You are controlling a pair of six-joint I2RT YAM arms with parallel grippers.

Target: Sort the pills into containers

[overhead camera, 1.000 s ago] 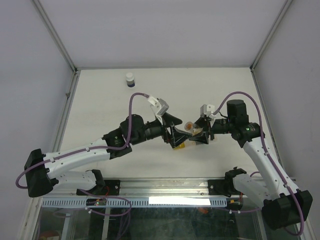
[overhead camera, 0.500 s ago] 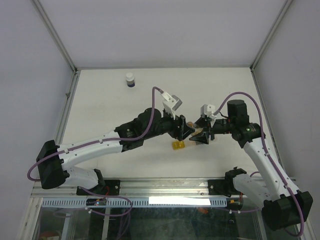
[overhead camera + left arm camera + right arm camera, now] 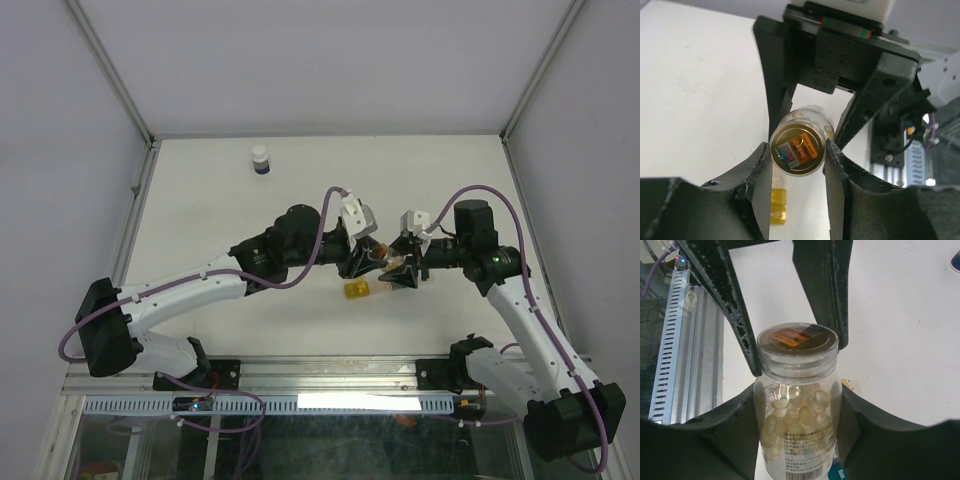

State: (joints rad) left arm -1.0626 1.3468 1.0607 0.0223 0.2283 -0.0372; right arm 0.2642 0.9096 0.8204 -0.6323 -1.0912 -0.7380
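Observation:
My right gripper (image 3: pixel 400 270) (image 3: pixel 797 395) is shut on a clear pill bottle (image 3: pixel 797 415) held above the table, its body full of pale yellowish pills (image 3: pixel 800 407). The bottle's clear lid (image 3: pixel 797 152) (image 3: pixel 797 340), with an orange and blue sticker, points at my left gripper (image 3: pixel 368 258) (image 3: pixel 798 148). The left jaws stand on either side of the lid and press against it. Below the bottle a small yellow container (image 3: pixel 356 290) (image 3: pixel 778 210) sits on the table. Another container is in view at the far left of the table.
A small white bottle with a dark blue band (image 3: pixel 260 159) stands at the far left of the white table (image 3: pixel 200 210). A metal rail (image 3: pixel 320 375) (image 3: pixel 675 340) runs along the near edge. Frame posts and walls enclose the sides.
My left arm has swung right to the bottle, and its jaws have closed from wide open onto the lid. The right arm and the bottle have stayed still.

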